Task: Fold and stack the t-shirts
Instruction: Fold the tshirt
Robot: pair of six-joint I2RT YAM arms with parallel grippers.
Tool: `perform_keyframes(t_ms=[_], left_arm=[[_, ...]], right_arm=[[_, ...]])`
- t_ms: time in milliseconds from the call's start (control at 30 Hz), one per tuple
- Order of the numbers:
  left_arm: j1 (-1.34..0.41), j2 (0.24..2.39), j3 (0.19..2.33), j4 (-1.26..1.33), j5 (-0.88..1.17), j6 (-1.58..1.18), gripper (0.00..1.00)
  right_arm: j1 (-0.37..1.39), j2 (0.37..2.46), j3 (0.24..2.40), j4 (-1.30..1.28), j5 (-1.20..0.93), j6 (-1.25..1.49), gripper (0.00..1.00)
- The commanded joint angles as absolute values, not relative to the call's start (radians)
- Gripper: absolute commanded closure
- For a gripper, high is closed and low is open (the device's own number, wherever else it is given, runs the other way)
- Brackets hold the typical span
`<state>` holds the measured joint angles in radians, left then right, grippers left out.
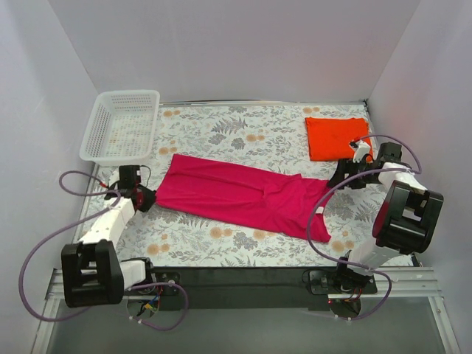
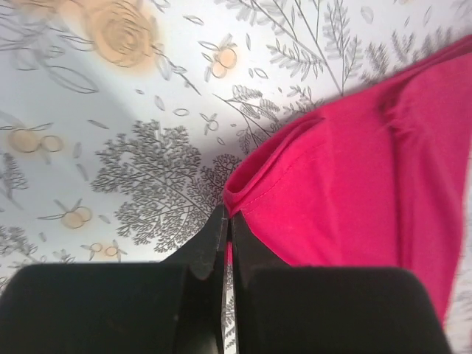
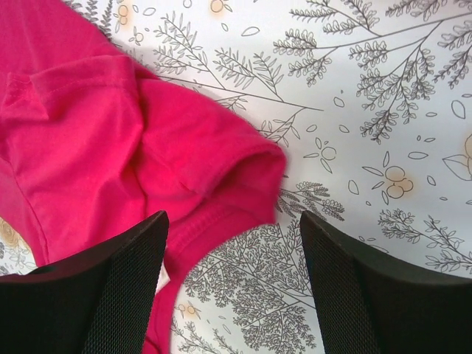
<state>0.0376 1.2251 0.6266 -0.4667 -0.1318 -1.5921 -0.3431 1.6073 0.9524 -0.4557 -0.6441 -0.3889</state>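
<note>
The magenta-pink t-shirt (image 1: 243, 193) lies folded lengthwise in a long strip across the middle of the floral table. My left gripper (image 1: 144, 196) sits at the strip's left end, shut on the shirt's edge (image 2: 354, 192); a sliver of pink cloth shows between the fingers of the left gripper (image 2: 227, 221). My right gripper (image 1: 335, 179) hovers open over the strip's right end. In the right wrist view a bunched fold of the pink shirt (image 3: 81, 140) reaches between the fingers of the right gripper (image 3: 234, 221), and a small white label (image 3: 162, 279) peeks out by the left finger. The orange-red t-shirt (image 1: 337, 137) lies folded at the back right.
A white lattice basket (image 1: 122, 125) stands at the back left corner. White walls enclose the table on three sides. The floral tablecloth (image 1: 221, 133) shows bare behind and in front of the pink strip. Purple cables loop beside both arm bases.
</note>
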Motion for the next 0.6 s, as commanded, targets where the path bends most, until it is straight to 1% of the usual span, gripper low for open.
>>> perform_keyframes(t_ms=[0, 67, 167, 333, 500, 533, 567], left_arm=[[0.148, 1.112, 0.583, -0.554, -0.102, -1.640, 1.00], [0.190, 1.062, 0.558, -0.584, -0.040, -1.649, 1.00], [0.259, 1.020, 0.506, -0.623, -0.002, -1.681, 1.00], [0.293, 0.971, 0.529, -0.727, -0.009, -1.793, 1.00], [0.313, 0.923, 0.581, -0.784, -0.005, -1.798, 1.00], [0.313, 0.919, 0.589, -0.784, -0.002, -1.787, 0.98], [0.313, 0.914, 0.597, -0.782, -0.002, -1.752, 0.94]], right_arm=[[-0.347, 1.559, 0.966, -0.479, -0.689, -0.419, 0.34], [-0.347, 1.559, 0.973, -0.488, -0.701, -0.420, 0.34], [-0.341, 1.566, 0.985, -0.506, -0.716, -0.434, 0.34], [-0.305, 1.575, 0.992, -0.526, -0.733, -0.456, 0.34], [-0.241, 1.632, 1.040, -0.517, -0.735, -0.433, 0.34], [-0.230, 1.649, 1.049, -0.514, -0.724, -0.428, 0.34], [-0.210, 1.661, 1.058, -0.511, -0.719, -0.423, 0.35]])
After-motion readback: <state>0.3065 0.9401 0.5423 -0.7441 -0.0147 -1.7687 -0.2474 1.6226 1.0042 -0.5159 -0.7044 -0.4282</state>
